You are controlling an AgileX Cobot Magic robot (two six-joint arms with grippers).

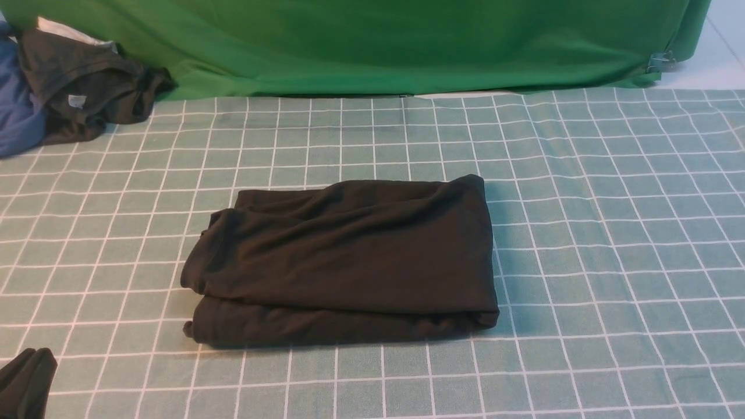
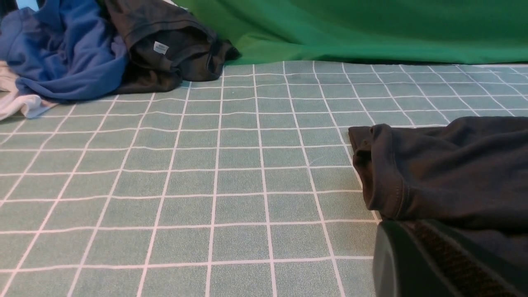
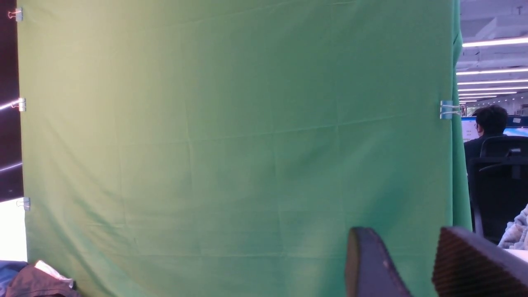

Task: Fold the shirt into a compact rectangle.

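Observation:
The black shirt (image 1: 343, 262) lies folded into a rough rectangle in the middle of the checked cloth, its layers stacked and its print and label hidden. In the left wrist view its folded edge (image 2: 445, 169) sits just beyond one ribbed finger (image 2: 412, 264). My left gripper (image 1: 28, 375) is low at the near left corner, apart from the shirt; only one finger shows clearly. My right gripper (image 3: 402, 239) is out of the front view, raised and facing the green backdrop, with an empty gap between its fingers.
A dark grey garment with a pale tag (image 1: 87, 87) and a blue garment (image 1: 17, 105) are piled at the far left corner, beside a white cloth (image 2: 16, 103). A green backdrop (image 1: 378, 46) closes the far edge. A seated person (image 3: 489, 123) is beyond it.

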